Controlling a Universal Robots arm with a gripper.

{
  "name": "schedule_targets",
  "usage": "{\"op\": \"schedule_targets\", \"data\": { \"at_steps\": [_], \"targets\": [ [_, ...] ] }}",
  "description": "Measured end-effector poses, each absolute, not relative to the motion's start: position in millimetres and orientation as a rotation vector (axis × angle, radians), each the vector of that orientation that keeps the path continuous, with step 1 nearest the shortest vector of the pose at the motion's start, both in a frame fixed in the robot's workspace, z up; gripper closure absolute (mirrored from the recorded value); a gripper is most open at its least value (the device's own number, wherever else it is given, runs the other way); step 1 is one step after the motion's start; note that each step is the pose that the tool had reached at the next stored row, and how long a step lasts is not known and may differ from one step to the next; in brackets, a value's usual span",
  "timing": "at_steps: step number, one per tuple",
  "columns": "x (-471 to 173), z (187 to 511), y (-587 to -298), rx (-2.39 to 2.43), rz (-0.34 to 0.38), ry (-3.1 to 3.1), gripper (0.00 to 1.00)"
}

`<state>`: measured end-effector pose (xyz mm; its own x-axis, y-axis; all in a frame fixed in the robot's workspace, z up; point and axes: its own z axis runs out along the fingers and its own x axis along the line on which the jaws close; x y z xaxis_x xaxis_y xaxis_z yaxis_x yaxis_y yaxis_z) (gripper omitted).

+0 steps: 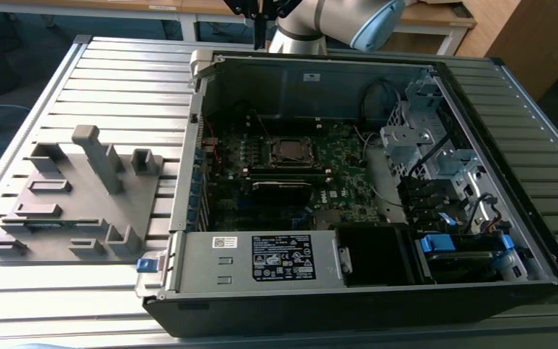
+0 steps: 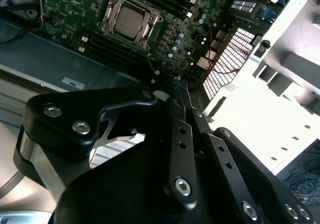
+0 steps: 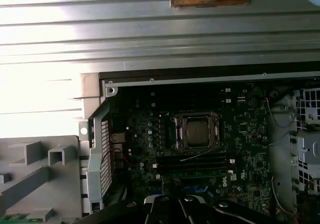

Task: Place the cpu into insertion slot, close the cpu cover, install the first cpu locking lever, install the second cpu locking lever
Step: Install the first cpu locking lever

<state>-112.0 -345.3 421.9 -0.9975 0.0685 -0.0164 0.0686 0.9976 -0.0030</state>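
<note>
Above the slatted table (image 1: 114,80) and case (image 1: 357,316), our gripper (image 2: 178,86) hangs, jaws together, empty; skewed descent could scrape the cpu (image 2: 129,19).

I am seeing a black label (image 1: 284,257) and a white sticker (image 1: 224,241) on the power supply (image 1: 201,275); their print is not coming through readable.

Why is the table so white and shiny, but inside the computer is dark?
In the second wrist view strong light washes the table out to plain white; in the first wrist view the table glares too, while the cpu lies shaded inside the computer case; in the exterior view the light is more even, though the case's inside is dim.
</note>
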Motion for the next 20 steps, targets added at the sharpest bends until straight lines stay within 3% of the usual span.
{"op": "schedule_targets", "data": {
  "at_steps": [20],
  "targets": [
    [-112.0, 410.1, -345.3, 0.107, -0.005, 3.123, 0.9]
  ]
}}
